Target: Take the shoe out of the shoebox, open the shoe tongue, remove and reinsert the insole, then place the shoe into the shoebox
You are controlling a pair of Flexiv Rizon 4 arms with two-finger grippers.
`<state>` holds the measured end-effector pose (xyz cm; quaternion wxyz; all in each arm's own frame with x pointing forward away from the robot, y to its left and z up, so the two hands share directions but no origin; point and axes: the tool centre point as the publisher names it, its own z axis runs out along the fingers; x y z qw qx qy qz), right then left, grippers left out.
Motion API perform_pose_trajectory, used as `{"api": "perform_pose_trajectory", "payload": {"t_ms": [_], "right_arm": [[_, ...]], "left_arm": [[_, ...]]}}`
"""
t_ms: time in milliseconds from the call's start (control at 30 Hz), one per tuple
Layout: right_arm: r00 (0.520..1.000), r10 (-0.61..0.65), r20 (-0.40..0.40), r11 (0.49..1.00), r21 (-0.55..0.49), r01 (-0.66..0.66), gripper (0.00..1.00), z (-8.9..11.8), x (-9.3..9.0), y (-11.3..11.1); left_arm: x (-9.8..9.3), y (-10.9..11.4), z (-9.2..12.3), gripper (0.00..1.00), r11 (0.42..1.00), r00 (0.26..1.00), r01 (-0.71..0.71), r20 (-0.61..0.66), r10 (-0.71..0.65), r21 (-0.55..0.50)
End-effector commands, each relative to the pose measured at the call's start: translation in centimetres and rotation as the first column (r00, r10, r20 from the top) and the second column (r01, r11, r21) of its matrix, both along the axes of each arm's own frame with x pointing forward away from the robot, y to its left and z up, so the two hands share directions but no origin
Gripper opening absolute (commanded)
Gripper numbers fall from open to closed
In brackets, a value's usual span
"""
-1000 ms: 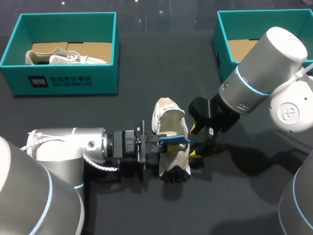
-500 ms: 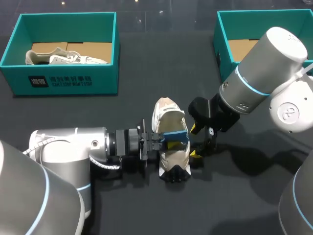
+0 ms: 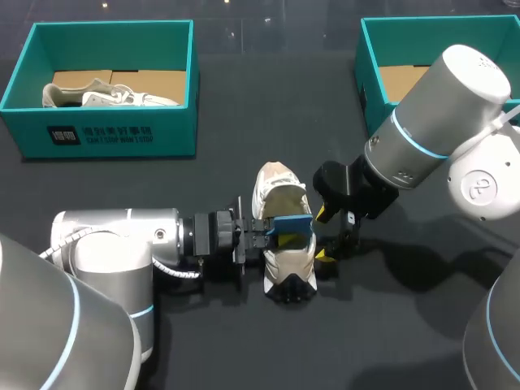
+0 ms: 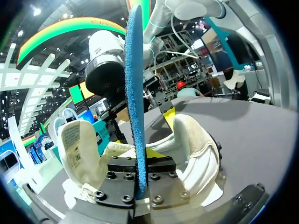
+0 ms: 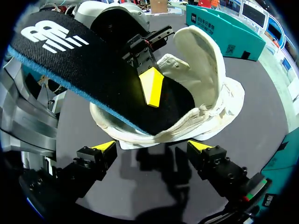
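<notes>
A white and beige shoe [image 3: 284, 260] lies on the dark table, toe towards the far side, its tongue [image 4: 77, 149] pulled open. My left gripper [image 3: 264, 231] comes in from the left and is shut on the blue-edged black insole [image 3: 292, 223], which stands on edge over the shoe's opening. In the left wrist view the insole [image 4: 135, 88] rises straight up out of the closed gripper [image 4: 141, 158]. My right gripper [image 3: 323, 236] stands open just right of the shoe and holds nothing. In the right wrist view, the insole [image 5: 93, 70] and shoe [image 5: 210, 98] lie ahead of its gripper [image 5: 153, 147].
A teal shoebox [image 3: 106, 134] at the far left holds a second pale shoe [image 3: 114, 96]. Another teal shoebox [image 3: 375, 57] stands at the far right, partly behind my right arm. Bare dark table surrounds the shoe.
My left arm has shifted a little to the right, carrying the insole further over the shoe's opening. The right arm and the shoe have stayed put.
</notes>
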<state>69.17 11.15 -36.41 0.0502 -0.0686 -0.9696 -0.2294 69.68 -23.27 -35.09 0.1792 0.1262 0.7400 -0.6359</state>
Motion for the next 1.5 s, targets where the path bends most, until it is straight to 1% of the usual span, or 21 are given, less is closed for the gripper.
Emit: {"api": "perform_pose_trajectory", "payload": {"t_ms": [33, 133, 167, 200, 300, 400, 633, 800, 1067, 1200, 1300, 1333, 1500], "right_arm": [[1.000, -0.002, 0.002, 1.000, -0.002, 0.002, 1.00, -0.1, -0.1, 0.1], [1.000, -0.002, 0.002, 1.000, -0.002, 0.002, 1.00, -0.1, -0.1, 0.1], [1.000, -0.002, 0.002, 1.000, -0.002, 0.002, 1.00, -0.1, -0.1, 0.1], [1.000, -0.002, 0.002, 1.000, -0.002, 0.002, 1.00, -0.1, -0.1, 0.1], [1.000, -0.002, 0.002, 1.000, -0.002, 0.002, 1.00, -0.1, -0.1, 0.1], [1.000, -0.002, 0.002, 1.000, -0.002, 0.002, 1.00, -0.1, -0.1, 0.1], [1.000, -0.002, 0.002, 1.000, -0.002, 0.002, 1.00, -0.1, -0.1, 0.1], [1.000, -0.002, 0.002, 1.000, -0.002, 0.002, 1.00, -0.1, -0.1, 0.1], [1.000, -0.002, 0.002, 1.000, -0.002, 0.002, 1.00, -0.1, -0.1, 0.1], [1.000, -0.002, 0.002, 1.000, -0.002, 0.002, 1.00, -0.1, -0.1, 0.1], [1.000, -0.002, 0.002, 1.000, -0.002, 0.002, 1.00, -0.1, -0.1, 0.1], [1.000, -0.002, 0.002, 1.000, -0.002, 0.002, 1.00, -0.1, -0.1, 0.1], [1.000, -0.002, 0.002, 1.000, -0.002, 0.002, 1.00, -0.1, -0.1, 0.1]], "left_arm": [[0.1, 0.0, 0.2, 0.00, 1.000, 1.000, 0.008, -0.004, -0.008, 0.000], [-0.1, 0.0, 0.7, 0.00, 1.000, 1.000, 0.014, -0.002, -0.014, -0.010], [-0.2, -0.1, 0.8, 0.07, 1.000, 1.000, 0.016, -0.001, -0.016, -0.012], [-0.3, -0.1, 1.0, 0.10, 1.000, 1.000, 0.019, 0.000, -0.019, -0.016], [-0.5, -0.2, 1.4, 0.13, 1.000, 1.000, 0.022, 0.002, -0.022, -0.021], [-0.6, -0.3, 1.7, 0.19, 0.999, 1.000, 0.024, 0.002, -0.024, -0.025], [-0.9, -0.4, 2.3, 0.22, 0.999, 1.000, 0.023, -0.001, -0.023, -0.026], [-1.7, -0.6, 3.1, 0.26, 0.999, 0.999, 0.031, 0.005, -0.031, -0.024], [-2.1, -1.0, 3.8, 0.24, 0.999, 0.999, 0.036, 0.003, -0.036, -0.005], [-2.5, -1.2, 4.0, 0.13, 0.999, 0.999, 0.035, 0.007, -0.035, -0.002], [-2.7, -1.2, 4.1, 0.08, 0.999, 0.999, 0.035, 0.020, -0.035, 0.001], [-2.8, -1.2, 4.1, 0.01, 0.999, 0.999, 0.036, 0.019, -0.036, -0.005], [-2.5, -1.1, 3.5, 0.00, 0.999, 0.998, 0.042, 0.053, -0.043, 0.010]]}}
